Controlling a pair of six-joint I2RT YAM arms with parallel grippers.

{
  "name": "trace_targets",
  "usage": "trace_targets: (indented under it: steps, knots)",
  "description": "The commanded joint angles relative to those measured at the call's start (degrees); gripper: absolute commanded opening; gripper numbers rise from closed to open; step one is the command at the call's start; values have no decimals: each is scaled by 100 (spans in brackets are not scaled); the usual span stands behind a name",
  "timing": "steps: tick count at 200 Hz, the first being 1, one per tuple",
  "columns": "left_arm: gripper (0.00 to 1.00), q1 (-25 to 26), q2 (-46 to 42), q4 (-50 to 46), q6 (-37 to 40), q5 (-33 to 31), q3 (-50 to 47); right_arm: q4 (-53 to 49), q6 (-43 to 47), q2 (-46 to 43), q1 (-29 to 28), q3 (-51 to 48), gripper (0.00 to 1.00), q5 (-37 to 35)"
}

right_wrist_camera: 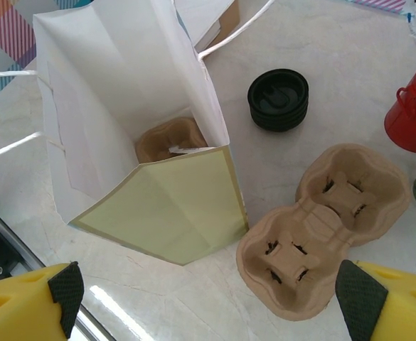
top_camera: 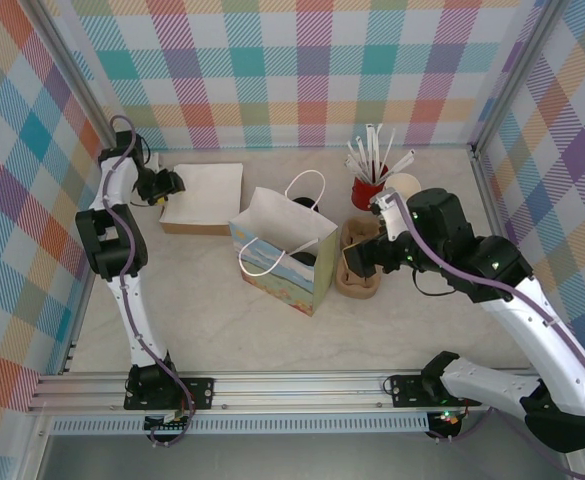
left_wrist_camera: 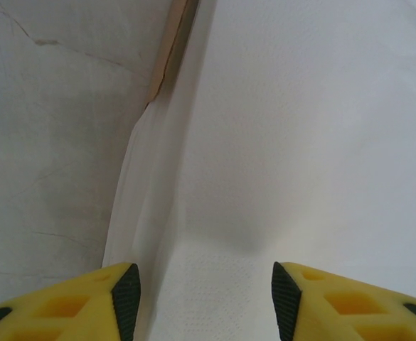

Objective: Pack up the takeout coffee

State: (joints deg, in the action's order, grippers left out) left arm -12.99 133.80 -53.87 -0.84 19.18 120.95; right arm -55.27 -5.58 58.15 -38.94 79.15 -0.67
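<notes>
The left jaws stand released and empty over a white paper stack [top_camera: 204, 195] at the bench's [top_camera: 222, 320] far left. The right jaws gape wide, holding nothing, above the pulp carrier [right_wrist_camera: 321, 227] beside the paper bag [right_wrist_camera: 158, 206]. The lidless paper cup [top_camera: 404, 185] stands by the red straw cup [top_camera: 367, 190], and its black lid [right_wrist_camera: 279, 99] lies behind the bag.

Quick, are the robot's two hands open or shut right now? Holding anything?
Left hand: open, holding nothing.
Right hand: open, holding nothing.
</notes>
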Motion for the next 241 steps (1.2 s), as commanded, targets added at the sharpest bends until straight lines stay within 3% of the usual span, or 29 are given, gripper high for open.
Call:
trace_targets:
  steps: [1, 69, 142, 241]
  knots:
    - [49, -45, 94, -206, 102, 200, 149, 117, -110, 72, 27, -14, 93, 181]
    - [33, -40, 93, -220, 84, 287, 269, 209, -136, 142, 32, -102, 93, 269]
    - [5, -36, 9, -395, 199, 390, 534, 213, -119, 135, 22, -137, 93, 217]
    - [0, -33, -756, -245, 295, 848, 490, 203, -83, 120, 27, -95, 93, 103]
